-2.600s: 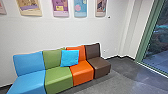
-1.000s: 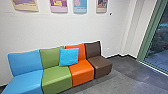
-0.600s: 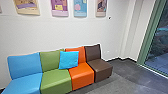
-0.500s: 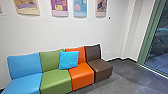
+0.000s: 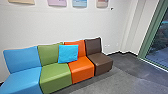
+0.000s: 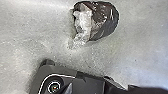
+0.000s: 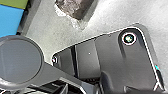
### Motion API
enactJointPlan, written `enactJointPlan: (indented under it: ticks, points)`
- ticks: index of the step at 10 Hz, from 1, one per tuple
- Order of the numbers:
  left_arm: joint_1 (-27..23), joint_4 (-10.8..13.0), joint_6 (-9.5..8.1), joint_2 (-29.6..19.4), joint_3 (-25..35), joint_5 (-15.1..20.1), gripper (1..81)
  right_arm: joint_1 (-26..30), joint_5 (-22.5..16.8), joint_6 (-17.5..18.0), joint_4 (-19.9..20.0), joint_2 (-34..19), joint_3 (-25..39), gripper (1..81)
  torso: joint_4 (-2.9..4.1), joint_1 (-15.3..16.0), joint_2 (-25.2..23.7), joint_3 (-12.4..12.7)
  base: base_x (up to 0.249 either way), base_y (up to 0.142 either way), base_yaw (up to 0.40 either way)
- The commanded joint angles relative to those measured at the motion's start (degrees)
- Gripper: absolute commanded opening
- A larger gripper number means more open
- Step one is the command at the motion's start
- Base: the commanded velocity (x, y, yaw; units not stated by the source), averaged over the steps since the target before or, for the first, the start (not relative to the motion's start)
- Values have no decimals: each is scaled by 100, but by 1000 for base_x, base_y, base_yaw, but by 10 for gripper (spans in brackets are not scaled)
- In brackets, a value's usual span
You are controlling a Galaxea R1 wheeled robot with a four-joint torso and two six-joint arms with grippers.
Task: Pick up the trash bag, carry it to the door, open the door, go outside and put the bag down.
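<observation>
Head view: blue chair (image 5: 21,78), green chair (image 5: 56,75), orange chair (image 5: 81,68), brown chair (image 5: 100,63) in row; bright blue cushion (image 5: 68,53) across green and orange backrests.

Left wrist view: dark trash bag (image 6: 106,21), crumpled clear plastic (image 6: 83,21), against grey floor (image 6: 37,40); contact unclear.

Right wrist view: bag's end, blue and green chair edges. Cannot tell whether left gripper or right gripper is open.

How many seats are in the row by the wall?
4, side by side: from the left, the blue seat, green seat, orange seat and brown seat, nearest the glass. More may lie beyond view.
</observation>
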Motion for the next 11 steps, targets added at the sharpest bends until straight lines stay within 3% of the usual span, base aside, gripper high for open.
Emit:
enactJointPlan:
  ticks: [1,4,5,8,11]
  points:
    - [-620,-223,-16,-258,-55,401,811,273,-340,-7,22,-233,196,811,0,356,-551,-520,0,0,0]
    - [-874,-321,-25,-109,-328,647,811,256,-217,-7,31,-225,196,811,0,767,-1196,-1133,0,0,0]
    - [-962,-330,-25,-47,-380,717,811,256,-217,-7,23,-216,196,811,0,898,-1404,-791,0,0,0]
    - [-1269,-470,-25,163,-767,997,811,247,-217,-7,22,-198,205,811,0,1213,-1887,-1031,0,0,0]
    - [-1525,-505,-25,322,-1101,1262,811,265,-217,-7,22,-233,197,811,0,1615,-2529,-1054,0,0,0]
